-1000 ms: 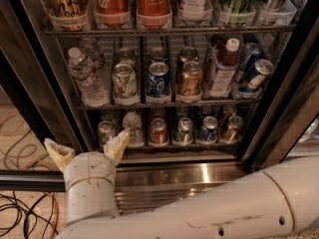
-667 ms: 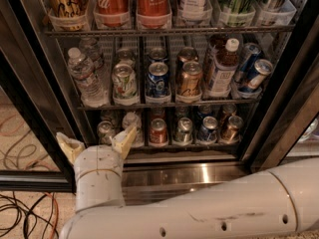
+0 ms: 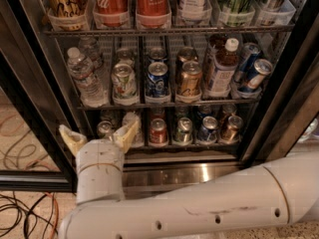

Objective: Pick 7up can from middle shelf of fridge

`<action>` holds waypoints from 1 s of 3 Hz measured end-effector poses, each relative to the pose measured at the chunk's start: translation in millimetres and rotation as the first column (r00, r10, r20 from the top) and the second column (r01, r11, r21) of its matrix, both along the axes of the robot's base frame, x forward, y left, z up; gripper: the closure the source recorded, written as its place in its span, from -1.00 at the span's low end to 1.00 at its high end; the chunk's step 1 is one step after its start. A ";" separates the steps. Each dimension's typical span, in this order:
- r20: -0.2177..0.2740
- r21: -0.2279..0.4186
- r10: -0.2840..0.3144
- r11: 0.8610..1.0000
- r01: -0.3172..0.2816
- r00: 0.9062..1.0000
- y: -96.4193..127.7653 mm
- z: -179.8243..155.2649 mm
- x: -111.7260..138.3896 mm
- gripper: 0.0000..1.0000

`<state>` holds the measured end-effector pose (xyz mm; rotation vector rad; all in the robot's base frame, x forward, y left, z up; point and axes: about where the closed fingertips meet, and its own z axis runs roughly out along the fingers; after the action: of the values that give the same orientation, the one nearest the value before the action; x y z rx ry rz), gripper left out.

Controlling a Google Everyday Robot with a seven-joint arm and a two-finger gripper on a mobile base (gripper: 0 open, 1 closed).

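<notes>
The fridge [image 3: 199, 171] stands open before me, black-framed with a ribbed steel base. Its middle shelf [image 3: 164, 103] holds a water bottle, cans and a small bottle in clear lanes. The 7up can [image 3: 124, 81] stands upright second from the left, whitish-green with a silver top, next to a blue can [image 3: 157, 78] and a copper-gold can [image 3: 189, 77]. My gripper [image 3: 98, 135] is below the can and to its left, in front of the lowest rack. Its two pale fingers are spread apart and hold nothing.
Tall drinks, two of them Coca-Cola, fill the rack above. Short cans [image 3: 158, 132] line the lowest rack. A water bottle [image 3: 85, 78] stands just left of the 7up can. The glass door [image 3: 25, 133] is at the left, cables [image 3: 25, 208] lie on the floor.
My gripper has moved to the right and a little up toward the shelves, fingers still spread. The cans have not moved.
</notes>
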<state>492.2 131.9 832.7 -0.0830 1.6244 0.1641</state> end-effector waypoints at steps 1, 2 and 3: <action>0.064 -0.023 -0.040 0.999 0.041 0.997 -13.0 15.7 22.2 -1.00; 0.115 -0.037 -0.057 0.997 0.062 0.992 -22.1 29.4 45.0 -1.00; 0.154 -0.048 -0.064 0.996 0.072 0.986 -28.7 41.9 60.5 -0.82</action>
<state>552.7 103.2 874.5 -0.0794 1.4770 0.0600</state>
